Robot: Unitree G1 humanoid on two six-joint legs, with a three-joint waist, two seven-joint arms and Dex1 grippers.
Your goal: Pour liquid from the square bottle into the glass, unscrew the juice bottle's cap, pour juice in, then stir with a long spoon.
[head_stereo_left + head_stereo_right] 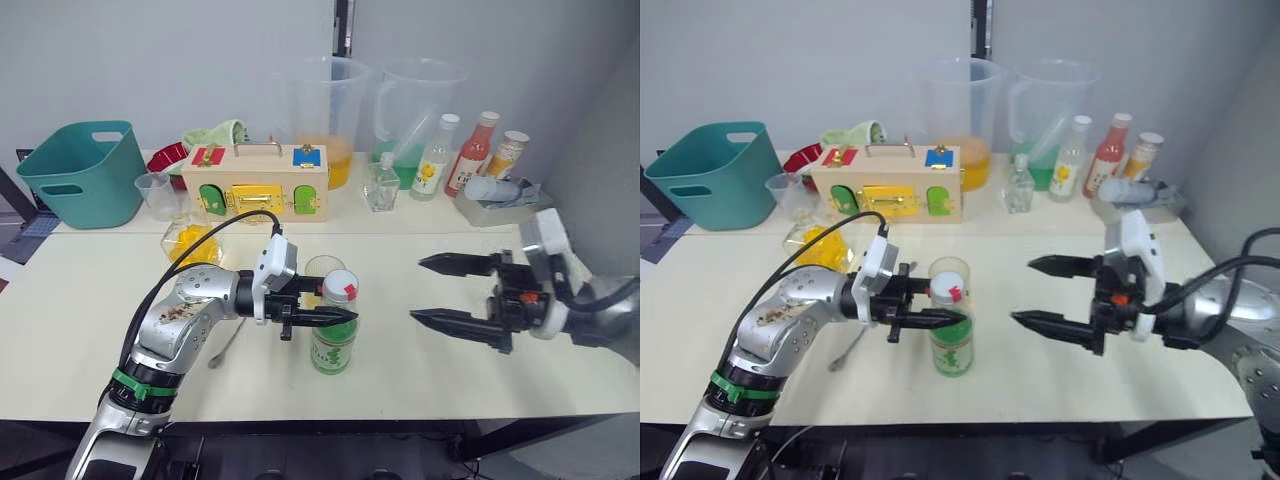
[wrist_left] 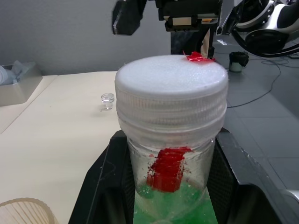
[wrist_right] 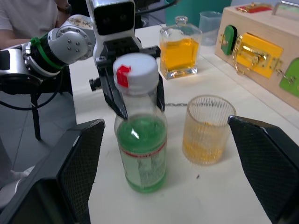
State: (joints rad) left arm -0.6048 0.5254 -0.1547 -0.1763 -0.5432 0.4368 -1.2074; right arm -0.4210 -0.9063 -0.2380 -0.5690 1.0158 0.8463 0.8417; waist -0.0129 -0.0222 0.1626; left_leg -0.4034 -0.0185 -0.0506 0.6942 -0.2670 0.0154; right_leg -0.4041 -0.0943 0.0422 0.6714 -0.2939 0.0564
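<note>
The juice bottle (image 1: 333, 345), with pale green juice (image 3: 141, 144) inside and its white cap (image 2: 171, 88) screwed on, stands upright near the table's front centre. My left gripper (image 1: 340, 302) is shut on the bottle's neck just under the cap, one finger on each side. Right behind the bottle stands the glass (image 3: 207, 137) with some yellow liquid in it. The square bottle (image 1: 192, 243) sits farther back on the left, part full of yellow liquid. Under my left arm, the long spoon (image 1: 228, 345) lies flat on the table. My right gripper (image 1: 416, 290) hangs open to the right of the juice bottle, apart from it.
Along the back are a teal basket (image 1: 85, 170), a plastic cup (image 1: 155, 193), a wooden latch box (image 1: 257, 182), two big pitchers (image 1: 325, 110), a small flask (image 1: 381, 185), yellow-label and red bottles (image 1: 472, 152) and a metal tray (image 1: 495, 205).
</note>
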